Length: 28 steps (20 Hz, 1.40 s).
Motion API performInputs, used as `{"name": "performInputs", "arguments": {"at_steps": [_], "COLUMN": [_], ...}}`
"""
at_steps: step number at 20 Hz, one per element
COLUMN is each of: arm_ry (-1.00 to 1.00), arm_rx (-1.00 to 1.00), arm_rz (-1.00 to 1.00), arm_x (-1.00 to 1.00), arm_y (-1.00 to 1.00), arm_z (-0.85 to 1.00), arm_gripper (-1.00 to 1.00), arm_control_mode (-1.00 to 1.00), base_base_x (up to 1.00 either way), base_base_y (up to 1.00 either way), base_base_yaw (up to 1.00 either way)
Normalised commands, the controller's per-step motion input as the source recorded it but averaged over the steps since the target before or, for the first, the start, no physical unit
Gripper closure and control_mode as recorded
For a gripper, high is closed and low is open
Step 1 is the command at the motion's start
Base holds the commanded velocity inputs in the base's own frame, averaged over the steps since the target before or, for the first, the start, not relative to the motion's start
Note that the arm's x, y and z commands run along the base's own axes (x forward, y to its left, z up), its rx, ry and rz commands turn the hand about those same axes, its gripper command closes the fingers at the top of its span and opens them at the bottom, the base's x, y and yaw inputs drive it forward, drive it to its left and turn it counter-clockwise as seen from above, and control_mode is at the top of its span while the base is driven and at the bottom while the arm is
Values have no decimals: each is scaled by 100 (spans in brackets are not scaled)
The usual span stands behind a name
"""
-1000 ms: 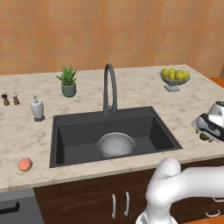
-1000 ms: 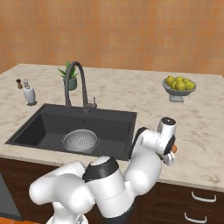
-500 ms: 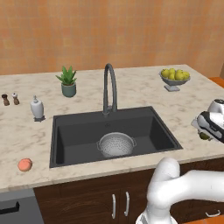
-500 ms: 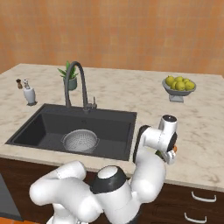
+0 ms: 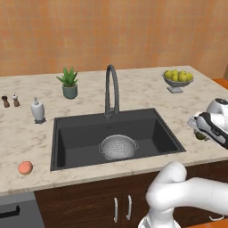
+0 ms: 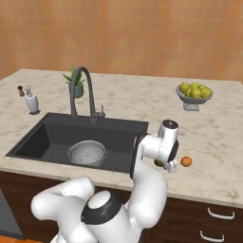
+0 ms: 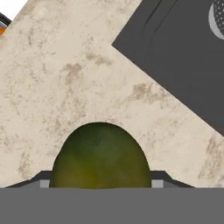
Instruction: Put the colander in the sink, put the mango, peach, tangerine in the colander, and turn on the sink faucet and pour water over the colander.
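Left base view: colander (image 5: 118, 147) sits on the floor of the black sink (image 5: 67, 142), under the faucet (image 5: 111, 91). Peach (image 5: 25, 167) lies alone on the counter (image 5: 133, 93) left of the sink, near the front edge. Behind the sink stand a potted plant (image 5: 68, 83), a soap bottle (image 5: 38, 110) and two small shakers (image 5: 10, 101); a fruit bowl (image 5: 177, 80) sits at the back right. The gripper (image 5: 201, 132) holds the mango (image 5: 201, 135) just above the counter right of the sink. Right base view: mango (image 6: 159, 163) peeks out dark green under the hand, just right of the sink's corner; tangerine (image 6: 186, 162) rests on the counter just beside it, apart from it. Hand view: mango (image 7: 101, 157) sits large between the two finger tips (image 7: 43, 181), which flank it on either side, and they look to be pressed against it, so the grip appears closed on the fruit, the mango at or just above the stone. A sink corner and a sliver of colander rim (image 7: 216, 19) show at upper right. No labels or writing readable anywhere.
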Motion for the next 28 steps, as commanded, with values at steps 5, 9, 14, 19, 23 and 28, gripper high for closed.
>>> {"name": "performInputs", "arguments": {"at_steps": [5, 9, 14, 19, 23, 28], "arm_ry": [3, 11, 0, 1, 13, 20], "arm_rx": [0, 15, 19, 17, 8, 6], "arm_rz": [23, 27, 20, 14, 4, 0], "arm_x": [22, 38, 50, 58, 56, 31], "arm_y": [99, 86, 78, 68, 72, 66], "arm_z": [20, 12, 2, 0, 0, 0], "arm_gripper": [100, 100, 100, 100, 100, 100], "arm_control_mode": [-100, -100, -100, -100, -100, -100], "base_base_x": [0, 0, 0, 0, 0, 0], "base_base_y": [0, 0, 0, 0, 0, 0], "base_base_yaw": [0, 0, 0, 0, 0, 0]}}
